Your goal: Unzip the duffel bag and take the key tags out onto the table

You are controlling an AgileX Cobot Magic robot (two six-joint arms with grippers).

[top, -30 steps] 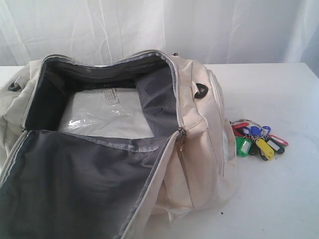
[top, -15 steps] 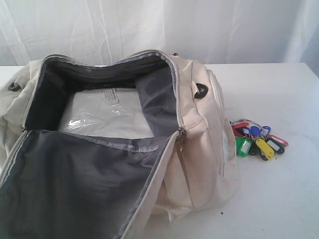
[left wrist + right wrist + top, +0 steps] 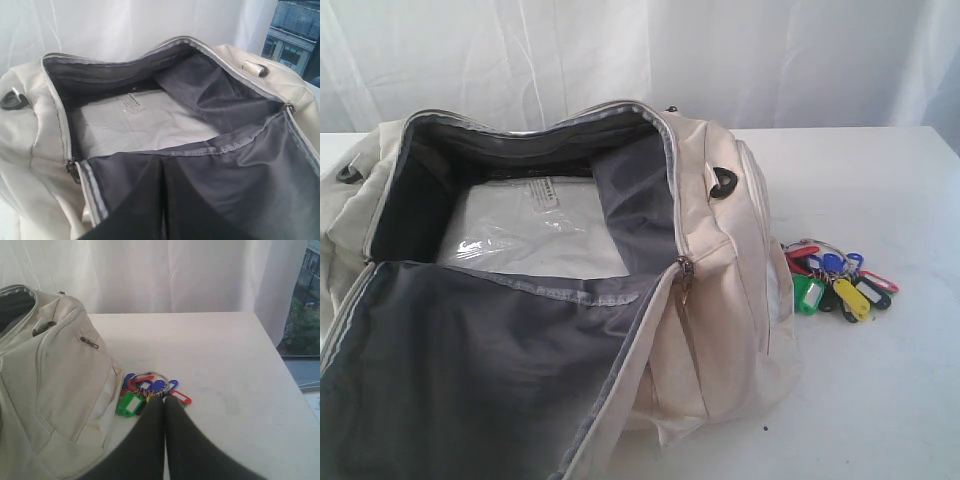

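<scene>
Off duffel bag (image 3: 720, 300) right end, key tags (image 3: 835, 280) on table (image 3: 880, 400); left pincer (image 3: 162, 167), right pincer (image 3: 165, 401) together.

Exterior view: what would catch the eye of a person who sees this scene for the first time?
The big cream bag fills the left and middle, unzipped wide, grey lining showing, a plastic-wrapped pale packet inside. On the white table just right of it lies the bright bunch of key tags, red, blue, green and yellow.
</scene>
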